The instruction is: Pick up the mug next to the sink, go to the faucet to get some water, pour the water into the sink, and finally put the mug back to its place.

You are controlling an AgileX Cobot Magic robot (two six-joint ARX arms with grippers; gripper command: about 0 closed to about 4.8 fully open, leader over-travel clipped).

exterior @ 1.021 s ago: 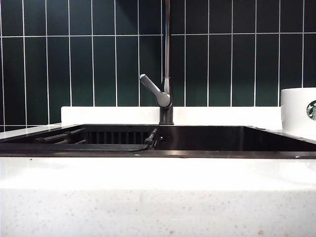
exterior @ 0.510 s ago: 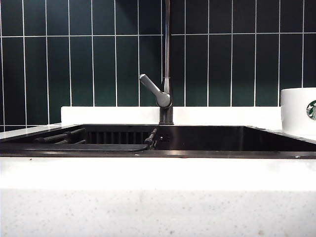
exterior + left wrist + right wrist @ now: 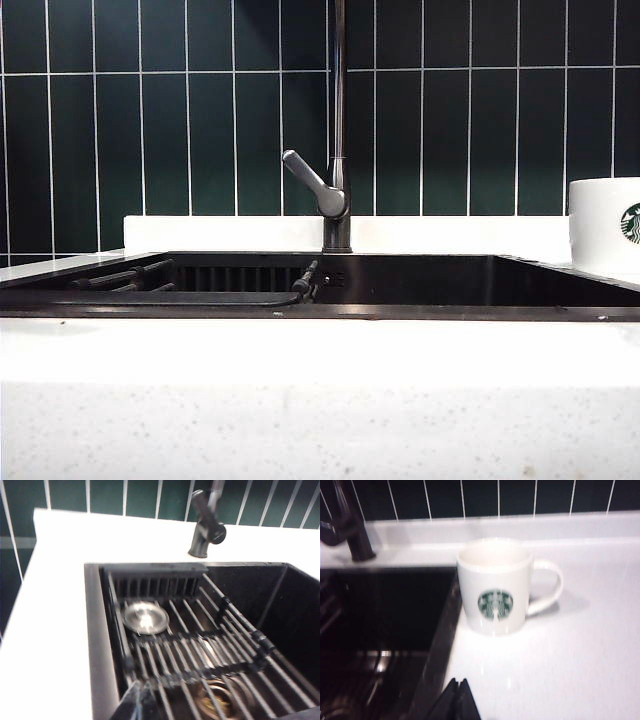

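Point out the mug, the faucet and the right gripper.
mug (image 3: 494, 587): right wrist view, on its side wall.
faucet (image 3: 339, 120): exterior view, on its upright pipe.
right gripper (image 3: 459, 698): right wrist view, at its shut fingertips.

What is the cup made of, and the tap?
The mug looks like glossy white ceramic: smooth, thick-rimmed, with a printed green logo. The faucet seems to be dark metal with a duller grey handle, judging by its thin, slightly shiny pipe, though a coated finish cannot be ruled out.

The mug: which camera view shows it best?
The right wrist view: the whole mug, with logo and handle, stands on the counter beside the sink. The exterior view cuts it off at the right edge; the left wrist view misses it.
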